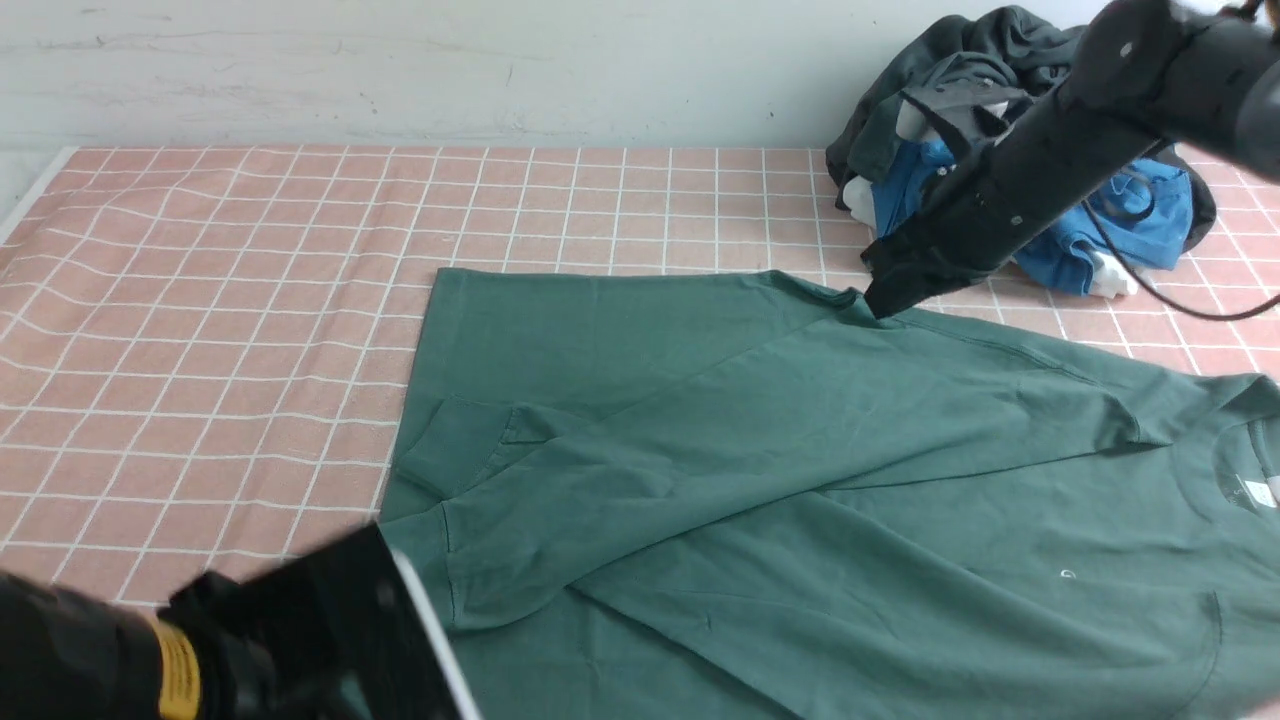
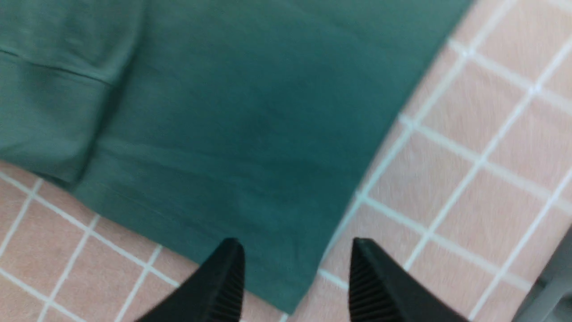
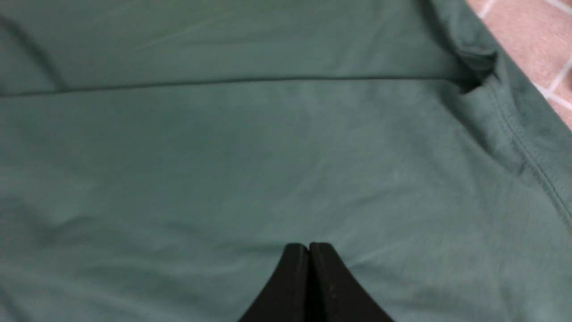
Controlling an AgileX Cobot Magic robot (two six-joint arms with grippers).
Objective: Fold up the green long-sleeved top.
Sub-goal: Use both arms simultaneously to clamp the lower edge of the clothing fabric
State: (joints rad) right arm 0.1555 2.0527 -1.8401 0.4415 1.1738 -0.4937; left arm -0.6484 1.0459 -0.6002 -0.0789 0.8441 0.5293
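Note:
The green long-sleeved top [image 1: 800, 470] lies flat on the table, neck [image 1: 1235, 440] to the right, and a sleeve with its cuff [image 1: 445, 445] is folded across the body. My right gripper [image 1: 885, 300] is in the air above the top. In the right wrist view it [image 3: 308, 245] is shut, with creases in the green fabric [image 3: 268, 156] below it. My left arm [image 1: 300, 640] is at the near left corner. In the left wrist view its gripper [image 2: 297, 243] is open, just above a corner of the top [image 2: 223, 112].
A pink checked cloth [image 1: 200, 300] covers the table. At the back right lies a heap of clothes with a dark grey garment [image 1: 960, 70] and a bright blue one [image 1: 1130, 220], right behind my right arm. A wall stands behind.

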